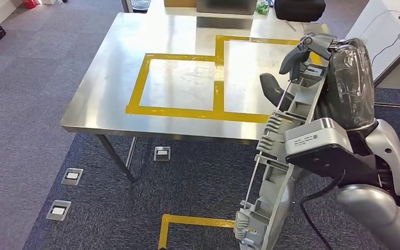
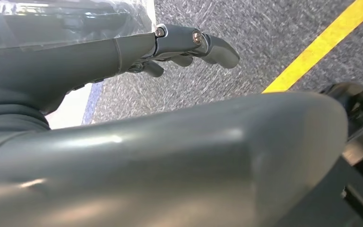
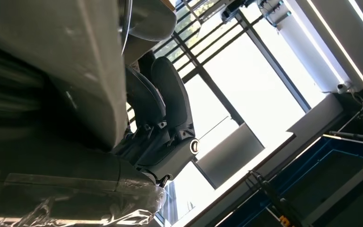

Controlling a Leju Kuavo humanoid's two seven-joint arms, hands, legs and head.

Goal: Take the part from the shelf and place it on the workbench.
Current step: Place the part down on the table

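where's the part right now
In the head view the long grey part is on the right, gripped by the right hand, off the workbench's near right corner.

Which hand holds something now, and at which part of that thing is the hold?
The right hand grips the long grey part near its upper end. The left hand holds nothing.

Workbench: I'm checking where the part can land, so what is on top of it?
Yellow tape squares on the workbench; the right hand and part cover its near right corner.

part (image 1: 284,156): lower end cut by frame edge | right hand (image 1: 312,67): fingers partly hidden behind part
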